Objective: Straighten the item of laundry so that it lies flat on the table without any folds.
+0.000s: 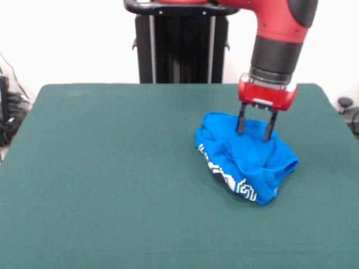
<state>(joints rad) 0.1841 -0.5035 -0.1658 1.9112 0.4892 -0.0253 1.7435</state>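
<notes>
Shirt (244, 159): bright blue, crumpled into a loose heap with several folds and ridges; not flat. White lettering or print shows only in part, along the lower front edge of the heap, bent over a fold. Position: right half of the table, about midway between the far and near edges, well clear of every edge.

Gripper (255, 130): two dark fingers (241, 120) pointing straight down from a red housing, spread apart with a visible gap between them. Both tips hover above the upper back part of the heap, not touching the cloth; no fabric is caught between them.

Arm (277, 39): red and black, coming down from the upper right, wrist vertical above the shirt.

Table (112, 179): dark green felt-like top, large, rounded far corners.

Pedestal (179, 42): black, upright, behind the far edge of the table, near centre.

Background: white wall; dark cables and equipment at the far left edge (8, 112); a small dark object at the far right edge (348, 109).
</notes>
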